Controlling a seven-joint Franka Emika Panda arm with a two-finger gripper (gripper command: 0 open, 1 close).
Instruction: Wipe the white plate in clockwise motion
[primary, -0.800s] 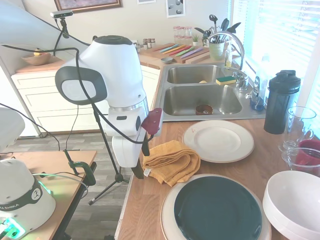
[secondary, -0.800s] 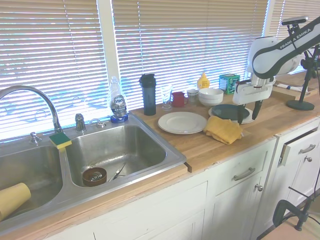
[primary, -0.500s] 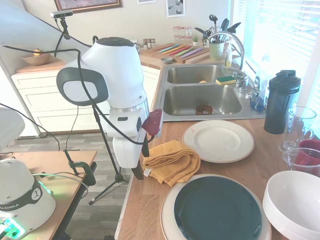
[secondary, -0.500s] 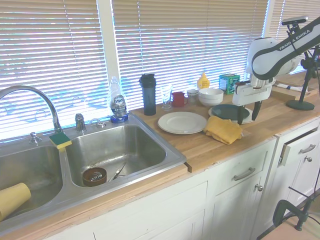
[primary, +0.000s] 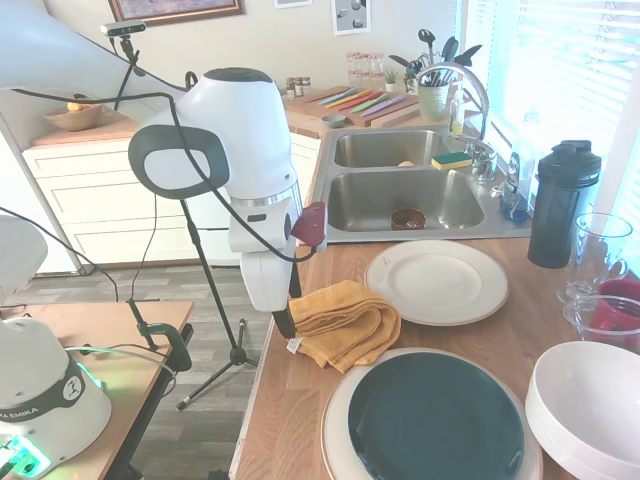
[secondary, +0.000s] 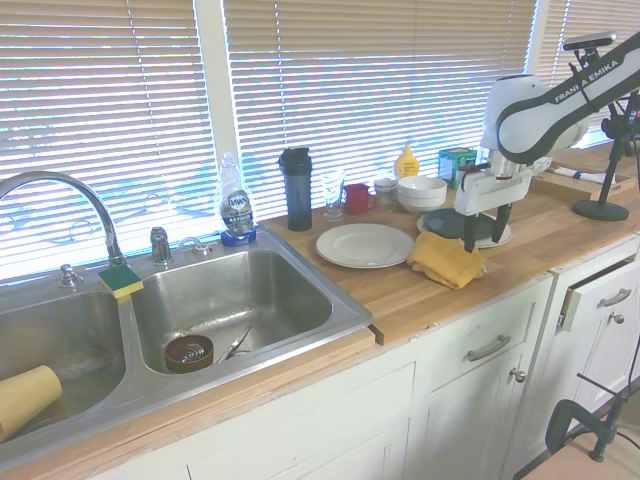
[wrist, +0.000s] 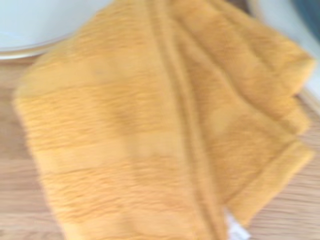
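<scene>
White plate (primary: 436, 282) flat, seemingly bare

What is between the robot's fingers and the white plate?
Only the folded yellow cloth lies on the counter between the gripper and the white plate. The gripper hangs over the cloth, which it probably needs for wiping.

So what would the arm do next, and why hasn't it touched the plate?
Probably move sideways farther over the cloth, then lower and close its fingers on the folded yellow cloth. The gripper hangs open just above that cloth on the wooden counter, holding nothing, and the white plate beside the cloth lies untouched. It likely needs the cloth in hand before wiping.
</scene>
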